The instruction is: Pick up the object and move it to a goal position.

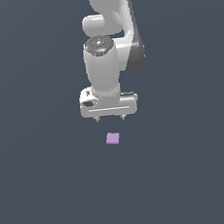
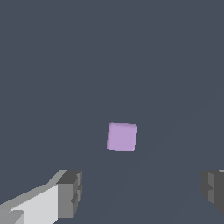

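Dark slate-blue worktop (image 1: pixel 44 189) is filling both views, flat and unmarked. On it the lavender cube (image 1: pixel 113 139) is sitting by itself, resting flat and turned slightly askew to the frame in the wrist view (image 2: pixel 122 137). Nothing is touching it.

I am holding the gripper (image 1: pixel 110 118) above the worktop, pointing straight down, with the cube just beyond its fingertips in the exterior view and clear of them. The jaws are standing spread wide: in the wrist view one of the fingertips (image 2: pixel 70 192) is showing at each side, well apart, with the cube lying ahead of the gap rather than inside it.

By my reckoning the task is barely starting. The approach is under way, but the descent, the grip, the lift and the carry are all remaining. No goal marker is showing in either view.
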### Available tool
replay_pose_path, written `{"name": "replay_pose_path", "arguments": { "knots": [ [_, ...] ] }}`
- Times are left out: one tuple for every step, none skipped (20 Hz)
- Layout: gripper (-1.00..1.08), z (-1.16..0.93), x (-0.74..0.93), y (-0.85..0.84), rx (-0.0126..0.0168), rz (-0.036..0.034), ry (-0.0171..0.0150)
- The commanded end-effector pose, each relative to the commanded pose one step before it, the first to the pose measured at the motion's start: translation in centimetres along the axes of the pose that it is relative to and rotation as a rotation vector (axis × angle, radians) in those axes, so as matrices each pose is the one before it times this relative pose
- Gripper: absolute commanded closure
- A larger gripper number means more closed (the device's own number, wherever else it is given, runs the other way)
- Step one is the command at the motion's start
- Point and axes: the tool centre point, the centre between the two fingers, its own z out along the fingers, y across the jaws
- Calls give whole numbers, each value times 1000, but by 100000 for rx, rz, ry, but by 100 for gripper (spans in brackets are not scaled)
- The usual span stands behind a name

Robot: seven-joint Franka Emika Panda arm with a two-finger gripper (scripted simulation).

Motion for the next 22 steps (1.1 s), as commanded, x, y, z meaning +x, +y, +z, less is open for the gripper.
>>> {"name": "replay_pose_path", "arguments": {
  "knots": [
    [-100, 0, 0, 1, 0, 0, 0],
    [-100, -32, 12, -68, 68, -66, 25],
    [-100, -79, 40, -169, 140, -127, 49],
    [-100, -140, 61, -292, 266, -242, 97],
    [-100, -191, 78, -384, 344, -312, 134],
    [-100, -164, 59, -308, 276, -248, 122],
    [-100, -112, 32, -186, 165, -147, 91],
    [-100, -20, 17, -43, 0, 0, 0],
    [-100, 12, -12, 29, 0, 0, 0],
    [-100, 60, -3, 45, -26, 18, -61],
    [-100, 108, 19, 15, -1, -15, -137],
    [-100, 164, 33, 9, 9, -34, -215],
    [-100, 217, 40, 20, 5, -38, -282],
    [-100, 267, 46, 34, -2, -38, -343],
    [-100, 318, 54, 43, -5, -42, -406],
    [-100, 362, 60, 48, -3, -49, -461],
    [-100, 411, 68, 51, 0, -59, -523],
    [-100, 463, 75, 58, 1, -66, -586],
    [-100, 517, 81, 66, 2, -72, -651],
    [-100, 571, 87, 73, 4, -79, -717],
    [-100, 627, 92, 80, 7, -87, -783],
    [-100, 686, 97, 87, 10, -94, -852]
  ]
}}
